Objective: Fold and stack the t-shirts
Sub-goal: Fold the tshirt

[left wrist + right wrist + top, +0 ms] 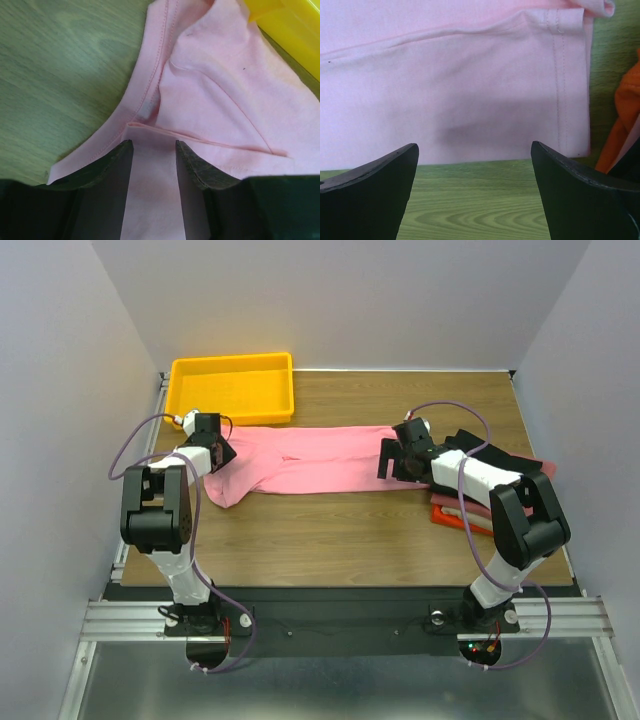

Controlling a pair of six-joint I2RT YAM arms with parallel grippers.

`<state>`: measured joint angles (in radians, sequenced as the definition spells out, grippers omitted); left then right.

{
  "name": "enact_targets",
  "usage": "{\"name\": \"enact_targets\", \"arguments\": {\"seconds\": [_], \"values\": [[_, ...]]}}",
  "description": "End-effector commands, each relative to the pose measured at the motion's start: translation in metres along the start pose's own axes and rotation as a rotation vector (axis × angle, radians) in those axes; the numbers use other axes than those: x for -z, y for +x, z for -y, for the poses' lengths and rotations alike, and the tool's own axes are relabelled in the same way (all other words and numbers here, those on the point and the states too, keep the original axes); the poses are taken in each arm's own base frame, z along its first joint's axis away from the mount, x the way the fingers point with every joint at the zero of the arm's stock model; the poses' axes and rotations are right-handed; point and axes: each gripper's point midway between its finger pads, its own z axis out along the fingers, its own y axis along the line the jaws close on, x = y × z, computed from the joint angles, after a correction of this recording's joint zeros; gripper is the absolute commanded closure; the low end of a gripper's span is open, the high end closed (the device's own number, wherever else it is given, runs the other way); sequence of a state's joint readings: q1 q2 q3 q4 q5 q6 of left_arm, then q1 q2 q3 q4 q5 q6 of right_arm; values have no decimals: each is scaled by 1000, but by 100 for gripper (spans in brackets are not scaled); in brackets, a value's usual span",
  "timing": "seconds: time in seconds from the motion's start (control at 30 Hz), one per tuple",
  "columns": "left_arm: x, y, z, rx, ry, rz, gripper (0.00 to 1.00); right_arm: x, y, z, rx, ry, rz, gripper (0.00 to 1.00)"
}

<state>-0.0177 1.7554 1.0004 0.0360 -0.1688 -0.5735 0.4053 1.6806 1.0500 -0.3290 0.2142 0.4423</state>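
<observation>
Pink shirt (310, 462) betw. yellow tray (232, 363) & stack (447, 513); R fingers (474, 145) apart, L fingers (152, 142) straddle it, grip unclear.

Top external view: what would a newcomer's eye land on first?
The long pink shirt stretched across the middle of the table, with the left gripper at its left end and the right gripper at its right. Next, the bright yellow tray at the far left corner, and the folded shirts stacked under the right arm.
</observation>
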Motion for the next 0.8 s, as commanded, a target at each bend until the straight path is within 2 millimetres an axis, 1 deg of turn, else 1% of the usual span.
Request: {"name": "enact_targets", "arguments": {"seconds": [0.0,0.07,0.17,0.2,0.23,0.27,0.53,0.7,0.77], "values": [[-5,-14,6,1,-3,21,56,8,-20,-1,-2,3,77,0],[-6,-14,4,4,-15,18,62,8,-20,1,-5,11,80,0],[-3,-18,3,9,-21,28,69,8,-20,1,-7,11,80,0],[-1,-20,4,14,-17,34,81,8,-20,1,-5,11,80,0],[1,-22,4,15,-16,39,88,7,-20,1,-7,10,78,0],[4,-24,6,15,-11,45,100,7,-20,0,-8,11,77,0],[11,-27,10,5,14,55,100,8,-21,3,-10,23,84,0],[23,-39,18,2,63,100,100,8,-21,3,-13,24,85,0],[25,-43,20,-1,71,112,100,8,-21,3,-12,22,84,0]]}}
